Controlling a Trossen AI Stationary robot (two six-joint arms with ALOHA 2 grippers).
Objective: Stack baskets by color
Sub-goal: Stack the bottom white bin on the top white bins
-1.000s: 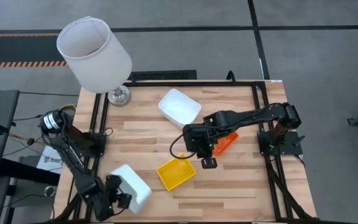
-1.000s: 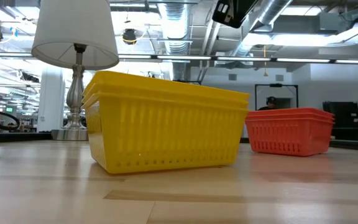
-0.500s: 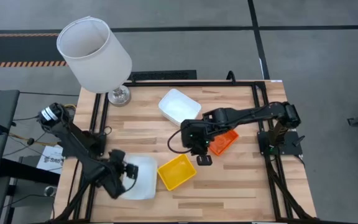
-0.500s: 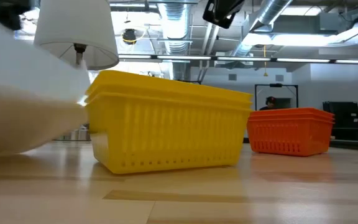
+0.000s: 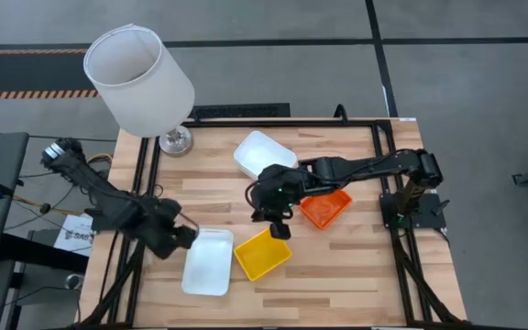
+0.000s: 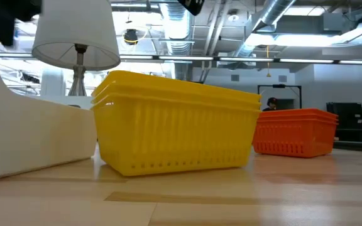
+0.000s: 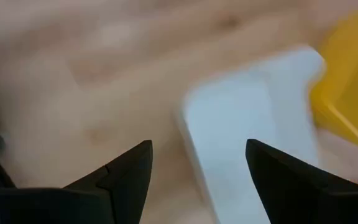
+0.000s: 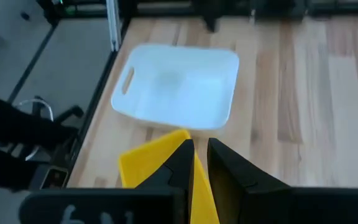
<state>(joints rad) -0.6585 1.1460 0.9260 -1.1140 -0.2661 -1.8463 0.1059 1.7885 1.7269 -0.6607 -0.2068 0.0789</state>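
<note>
A white basket (image 5: pixel 207 261) lies open side up on the table near the front, its right side against a stack of yellow baskets (image 5: pixel 262 254). My left gripper (image 7: pixel 197 162) hangs open above that white basket's far left corner, touching nothing. My right gripper (image 8: pixel 200 146) hovers over the yellow stack's far edge with its fingers nearly together and nothing between them. The low view shows it well above the stack (image 6: pixel 178 125). Orange baskets (image 5: pixel 325 209) rest right of centre. Another white basket (image 5: pixel 264 156) rests farther back.
A lamp with a large white shade (image 5: pixel 140 81) stands on its metal foot (image 5: pixel 176 140) at the far left corner. Bare wood lies along the near edge and at the near right. A person (image 6: pixel 274 103) shows far off in the room behind.
My left gripper has brought the white basket from the near left corner toward the yellow stack. The basket now lies flat, open side up, and the gripper has risen toward the far edge, clear of it. My right gripper has gone toward the table's left and tipped upward.
</note>
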